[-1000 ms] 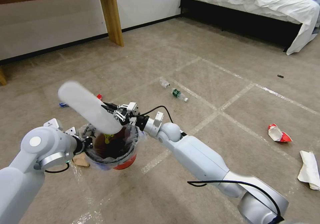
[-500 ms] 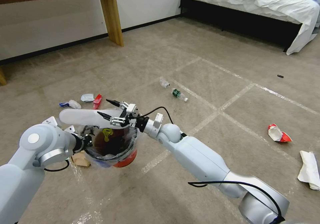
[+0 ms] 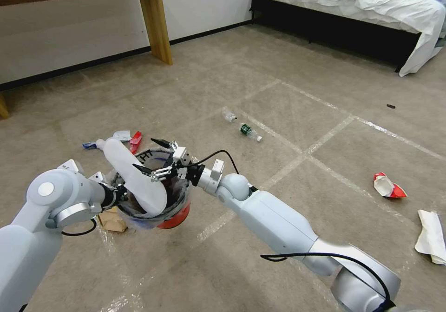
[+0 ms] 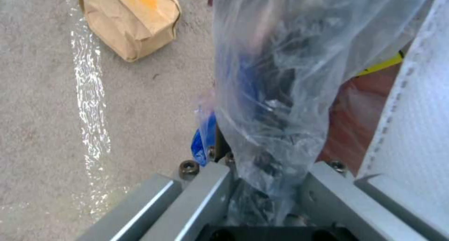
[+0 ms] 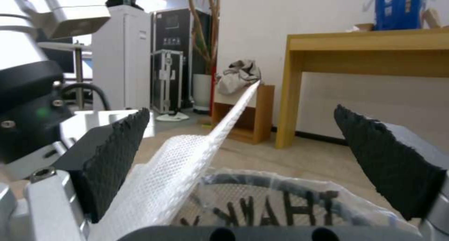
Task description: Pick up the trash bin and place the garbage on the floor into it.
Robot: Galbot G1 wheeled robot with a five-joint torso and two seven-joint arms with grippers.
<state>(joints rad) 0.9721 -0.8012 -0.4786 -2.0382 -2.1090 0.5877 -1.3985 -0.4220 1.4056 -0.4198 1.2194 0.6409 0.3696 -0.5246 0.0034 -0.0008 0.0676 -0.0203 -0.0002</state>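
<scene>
The trash bin [image 3: 175,215], a red bucket with a clear lettered bag [image 5: 280,206], hangs just above the floor [image 3: 278,93] with my left gripper [image 3: 121,193] shut on its near-left rim. In the left wrist view the crinkly bag [image 4: 280,76] runs down between that gripper's fingers [image 4: 327,188]. A flat white slipper [image 3: 132,175] leans in the bin, its heel end poking out to the upper left. My right gripper [image 3: 147,155] hovers open over the rim, its black pads [image 5: 117,156] apart on either side of the slipper [image 5: 187,171].
Litter on the carpet: two clear bottles [image 3: 229,115], one green-labelled [image 3: 250,132], a red-and-white wrapper [image 3: 388,185], white paper [image 3: 429,235], small scraps [image 3: 123,136], a brown paper bag [image 3: 111,220] beside the bin. A wooden table leg [image 3: 155,19] and a bed [image 3: 353,5] stand farther off.
My right gripper held the slipper above the bin, then opened. The slipper tipped level, dropped and now stands slanted inside the bin. The left arm kept holding the bin.
</scene>
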